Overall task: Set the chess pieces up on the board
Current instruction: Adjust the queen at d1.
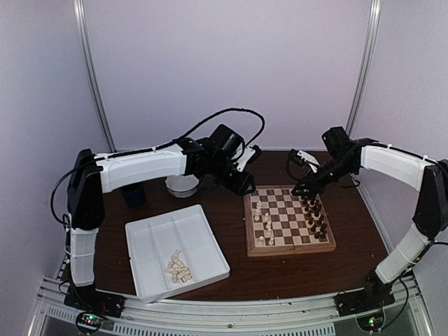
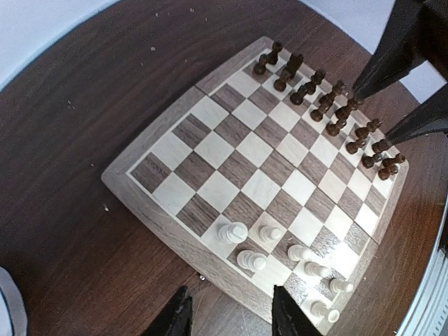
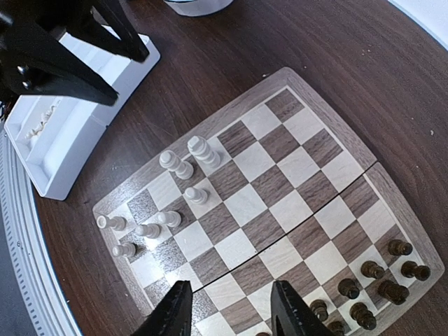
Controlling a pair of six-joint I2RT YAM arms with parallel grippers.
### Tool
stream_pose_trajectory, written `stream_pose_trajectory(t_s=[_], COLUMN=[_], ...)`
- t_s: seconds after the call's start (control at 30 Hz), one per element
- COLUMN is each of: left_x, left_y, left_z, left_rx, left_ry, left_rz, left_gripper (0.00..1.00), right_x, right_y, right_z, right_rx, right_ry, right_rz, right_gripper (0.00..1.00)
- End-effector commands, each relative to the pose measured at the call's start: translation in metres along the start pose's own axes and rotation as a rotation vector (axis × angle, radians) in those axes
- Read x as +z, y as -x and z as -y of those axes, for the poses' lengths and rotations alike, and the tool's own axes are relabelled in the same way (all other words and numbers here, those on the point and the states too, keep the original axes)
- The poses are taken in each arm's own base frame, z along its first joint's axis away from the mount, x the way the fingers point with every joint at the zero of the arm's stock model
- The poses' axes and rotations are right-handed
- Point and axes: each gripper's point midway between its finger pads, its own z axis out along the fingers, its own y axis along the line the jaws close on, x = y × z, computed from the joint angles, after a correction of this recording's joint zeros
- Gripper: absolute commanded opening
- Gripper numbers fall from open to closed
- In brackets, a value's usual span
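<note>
The board (image 1: 288, 225) lies right of centre on the brown table. Several cream chess pieces (image 2: 252, 260) stand along its left side, and dark chess pieces (image 3: 381, 276) fill two rows along its right side (image 1: 316, 217). My left gripper (image 2: 231, 315) hovers just off the board's far left corner, open, with nothing between its fingers. My right gripper (image 3: 231, 311) hangs above the dark pieces' side near the far right corner (image 1: 306, 189), open and empty. More cream pieces (image 1: 177, 266) lie in the white tray.
A white divided tray (image 1: 168, 234) sits left of the board, near the front. A white bowl (image 1: 182, 185) and a dark cup (image 1: 133, 194) stand at the back left, under the left arm. White walls close the back and sides.
</note>
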Motion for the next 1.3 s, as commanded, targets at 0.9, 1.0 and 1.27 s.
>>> stream_pose_trajectory(t_s=[0.9,1.0,1.27], left_x=[0.094,0.096,0.089], left_y=[-0.024,-0.025,-0.02], left_z=[0.01,0.009,0.004], left_rx=[-0.068,-0.066,-0.041], left_ry=[-0.095,-0.092,-0.055], left_rz=[-0.141,-0.144,-0.132], left_gripper=[0.34,0.28,0.13], right_x=[-0.028,-0.027,-0.028], right_y=[-0.009,-0.01,-0.01], right_z=[0.022,0.022,0.023], right_rx=[0.038,0.04,0.043], right_ry=[-0.128,-0.126,-0.123], right_rz=[0.023,0.022,0.024], right_gripper=[0.47,0.47,0.47])
